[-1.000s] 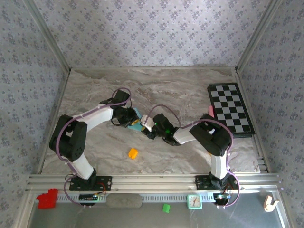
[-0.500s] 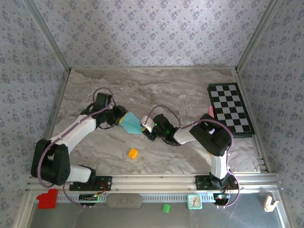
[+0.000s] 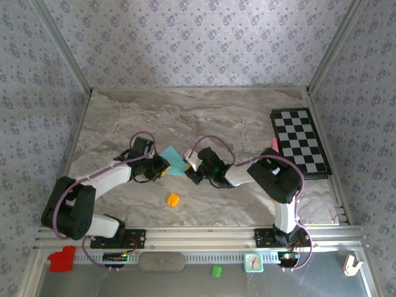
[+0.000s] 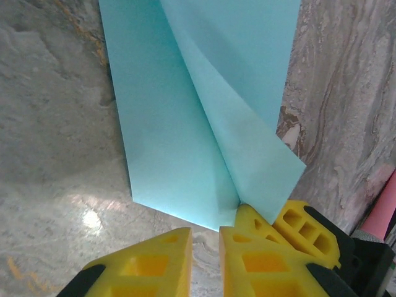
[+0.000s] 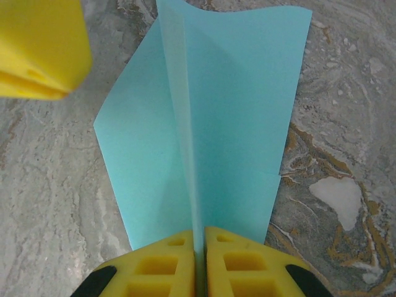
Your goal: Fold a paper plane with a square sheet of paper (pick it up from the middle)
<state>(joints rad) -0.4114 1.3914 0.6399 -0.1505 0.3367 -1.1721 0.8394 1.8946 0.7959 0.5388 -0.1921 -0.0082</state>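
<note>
Right now the right fingers (image 5: pixel 199 263) pinch the paper's (image 5: pixel 210 130) raised crease; keep that firm — left fingers (image 4: pixel 204 260), nearly closed at its 6 o'clock tip, hold nothing clearly.

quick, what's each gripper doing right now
Left gripper: nearly closed at the corner of the paper; a grip cannot be told.
Right gripper: shut on the paper's raised centre fold.

Two robot arms meet mid-table over a folded teal sheet of paper (image 3: pixel 175 160), the left gripper (image 3: pixel 162 168) and right gripper (image 3: pixel 189 168) at its opposite ends. An orange cube (image 3: pixel 173 199) lies nearer the front edge; a checkered board (image 3: pixel 299 142) lies along the right edge.
</note>
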